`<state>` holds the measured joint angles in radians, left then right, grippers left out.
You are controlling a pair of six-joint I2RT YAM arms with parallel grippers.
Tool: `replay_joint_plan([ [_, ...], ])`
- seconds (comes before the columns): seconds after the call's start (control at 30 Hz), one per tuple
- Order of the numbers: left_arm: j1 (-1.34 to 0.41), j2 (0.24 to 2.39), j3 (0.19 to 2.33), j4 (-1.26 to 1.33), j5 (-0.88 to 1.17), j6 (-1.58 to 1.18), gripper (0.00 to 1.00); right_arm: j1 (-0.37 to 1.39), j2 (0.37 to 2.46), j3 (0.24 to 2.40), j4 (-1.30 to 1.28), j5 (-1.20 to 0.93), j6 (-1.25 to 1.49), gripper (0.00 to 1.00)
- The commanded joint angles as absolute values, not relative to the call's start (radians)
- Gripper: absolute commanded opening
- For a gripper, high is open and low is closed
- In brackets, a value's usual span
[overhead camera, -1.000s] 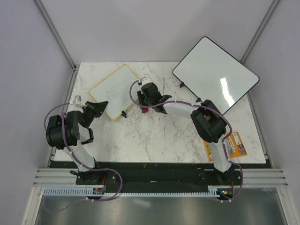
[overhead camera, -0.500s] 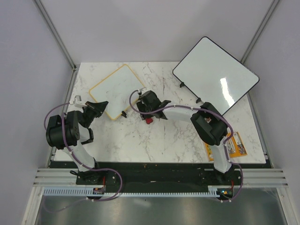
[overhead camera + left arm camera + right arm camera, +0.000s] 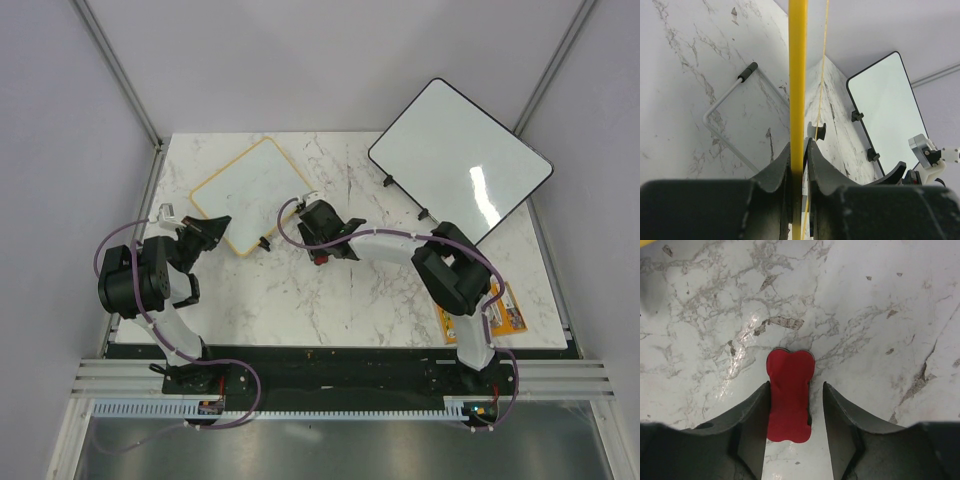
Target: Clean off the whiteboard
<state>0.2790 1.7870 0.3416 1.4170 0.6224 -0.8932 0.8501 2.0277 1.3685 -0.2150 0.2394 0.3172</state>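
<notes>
The small yellow-framed whiteboard (image 3: 250, 185) lies at the back left of the marble table, with a small black clip (image 3: 265, 242) at its near edge. My left gripper (image 3: 214, 226) is shut on the middle of its near-left edge. In the left wrist view the yellow frame (image 3: 797, 75) runs edge-on between the fingers of the left gripper (image 3: 799, 150). My right gripper (image 3: 322, 252) is open, low over the table to the right of the board. A red bone-shaped eraser (image 3: 789, 395) lies flat on the marble between its fingers (image 3: 795, 386), against the left one. The eraser also shows in the top view (image 3: 320, 259).
A larger black-framed whiteboard (image 3: 460, 160) stands tilted at the back right and shows in the left wrist view (image 3: 885, 105). An orange packet (image 3: 500, 310) lies near the right arm's base. A bent wire stand (image 3: 722, 100) with a black tip is beside the yellow frame.
My right gripper has moved away from the whiteboard's edge toward the near side, and the red eraser has moved with it. The left arm and the whiteboard have not moved.
</notes>
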Motion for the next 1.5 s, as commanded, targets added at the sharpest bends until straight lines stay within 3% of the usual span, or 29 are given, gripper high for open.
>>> replay_joint_plan([
  [0.0, 0.272, 1.802, 0.339, 1.663, 0.615, -0.859, 0.02, 0.854, 1.97, 1.35, -0.227, 0.295, 0.333, 0.52],
  [0.33, 0.272, 1.802, 0.337, 1.663, 0.611, -0.859, 0.02, 0.867, 2.034, 1.376, -0.239, 0.261, 0.334, 0.48],
  [0.37, 0.272, 1.801, 0.337, 1.664, 0.611, -0.859, 0.02, 0.867, 2.039, 1.377, -0.242, 0.252, 0.331, 0.43],
  [0.47, 0.272, 1.799, 0.336, 1.663, 0.611, -0.859, 0.02, 0.867, 2.051, 1.381, -0.241, 0.235, 0.33, 0.12],
  [0.67, 0.273, 1.798, 0.333, 1.663, 0.606, -0.859, 0.02, 0.867, 2.095, 1.428, -0.255, 0.215, 0.308, 0.06],
  [0.83, 0.275, 1.798, 0.334, 1.664, 0.609, -0.859, 0.02, 0.867, 2.106, 1.45, -0.255, 0.219, 0.31, 0.11],
  [0.97, 0.273, 1.799, 0.334, 1.663, 0.607, -0.859, 0.02, 0.865, 2.108, 1.439, -0.267, 0.235, 0.321, 0.37],
  [1.07, 0.273, 1.799, 0.336, 1.663, 0.609, -0.861, 0.02, 0.867, 2.091, 1.408, -0.256, 0.238, 0.333, 0.48],
  [1.47, 0.273, 1.805, 0.337, 1.663, 0.611, -0.865, 0.02, 0.871, 2.029, 1.391, -0.23, 0.215, 0.359, 0.5],
])
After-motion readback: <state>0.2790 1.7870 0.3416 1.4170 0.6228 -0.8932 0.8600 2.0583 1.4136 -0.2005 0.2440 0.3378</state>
